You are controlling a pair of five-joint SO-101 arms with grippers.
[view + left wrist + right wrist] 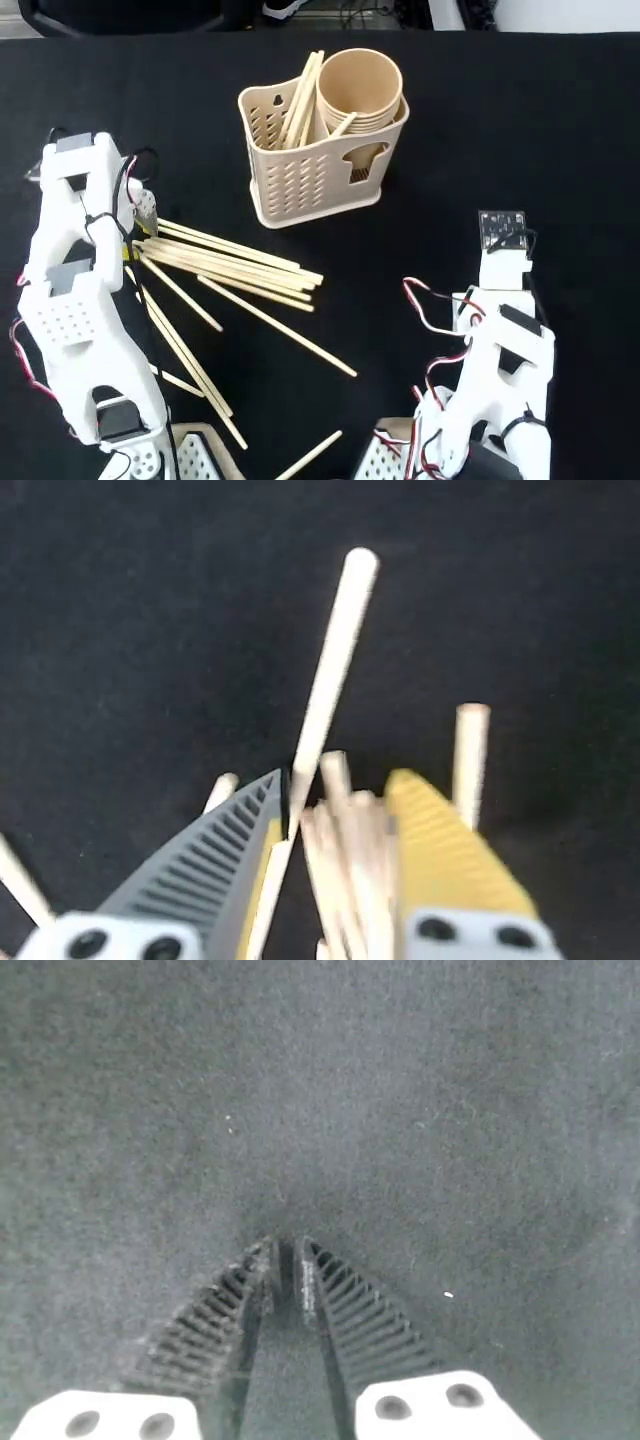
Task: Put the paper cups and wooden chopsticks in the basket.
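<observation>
High view — basket (pixel 300 175) is stood at the far middle of the worktop (pixel 530 120), paper cups (pixel 358 85) nested inside; open room is left to its right. Loose wooden chopsticks (pixel 240 265) are fanned left of centre, their ends between the jaws of the lowered left claw (pixel 338 780). Right claw (pixel 288 1250) — closed, empty, held low.

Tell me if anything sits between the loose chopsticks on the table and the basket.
Nothing visible does: only bare table lies between the basket and the loose chopsticks, whose ends sit bunched between the jaws of the left gripper.
</observation>
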